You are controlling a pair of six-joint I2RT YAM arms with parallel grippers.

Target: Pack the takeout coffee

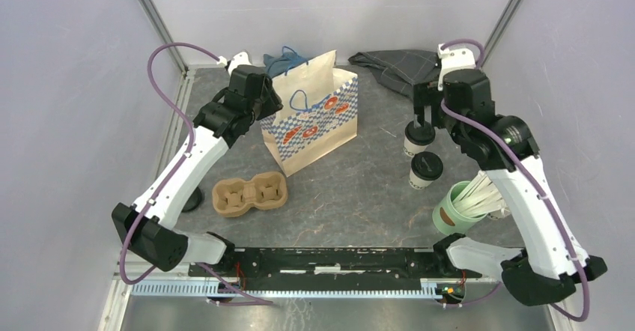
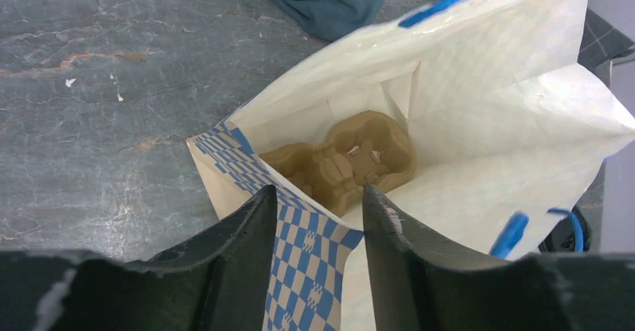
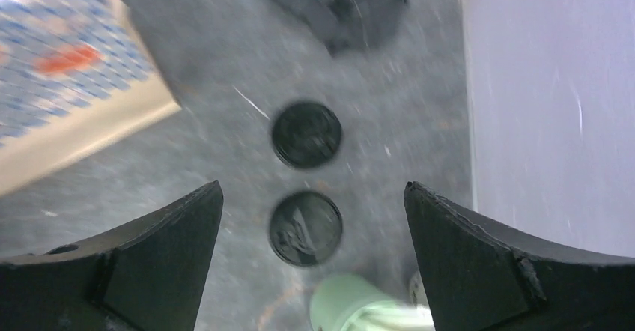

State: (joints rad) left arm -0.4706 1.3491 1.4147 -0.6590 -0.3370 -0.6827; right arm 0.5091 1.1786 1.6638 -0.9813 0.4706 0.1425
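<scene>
Two takeout coffees, small white cups with black lids, stand right of centre: a far one (image 1: 416, 141) and a near one (image 1: 426, 168). My right gripper (image 1: 419, 115) hangs open and empty above the far cup. The blurred right wrist view shows both lids, far (image 3: 306, 134) and near (image 3: 305, 228), below the wide-open gripper (image 3: 313, 185). A blue-checked paper bag (image 1: 311, 117) stands open at centre. My left gripper (image 1: 263, 100) is at its left rim. In the left wrist view its fingers (image 2: 320, 190) stand apart, astride the bag's rim (image 2: 314, 248). A brown cup carrier (image 2: 344, 159) lies inside the bag.
A second brown cup carrier (image 1: 249, 194) lies on the table front left of the bag. A mint-green cup with white sticks (image 1: 457, 207) stands near the right arm, also in the right wrist view (image 3: 359, 305). A dark cloth (image 1: 397, 65) and a blue cloth (image 1: 284, 60) lie at the back.
</scene>
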